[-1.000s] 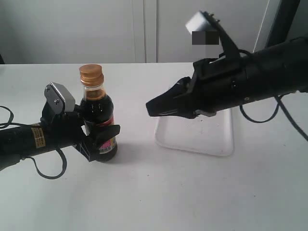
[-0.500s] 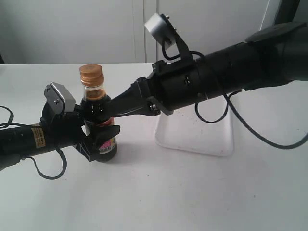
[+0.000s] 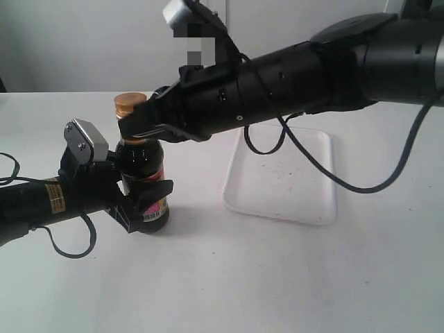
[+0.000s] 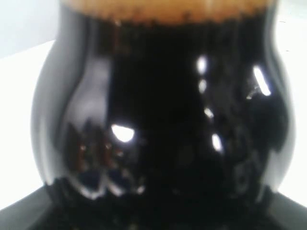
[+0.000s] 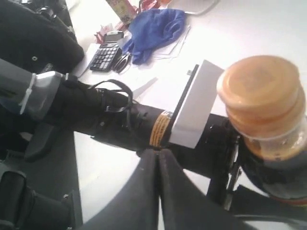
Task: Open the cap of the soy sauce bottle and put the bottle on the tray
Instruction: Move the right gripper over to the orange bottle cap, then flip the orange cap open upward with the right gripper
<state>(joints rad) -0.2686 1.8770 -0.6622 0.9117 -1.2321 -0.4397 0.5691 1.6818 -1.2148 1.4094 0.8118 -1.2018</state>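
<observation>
- Right claw (image 3: 139, 130), tips together, swung off the tray (image 3: 305, 205) to 4 o'clock of the cap (image 3: 130, 104).
- Left claw (image 3: 147, 198) clamps bottle (image 3: 142, 158); cap not yet open, flip looks next.

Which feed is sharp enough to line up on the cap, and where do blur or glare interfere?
Left wrist view: the soy sauce bottle fills the frame, out of focus, with white glints on the glass. Right wrist view: the cap is slightly soft but readable; the shut right claw shows clearly. Exterior view: even light, sharpest; a pixelated block sits above the right arm.
</observation>
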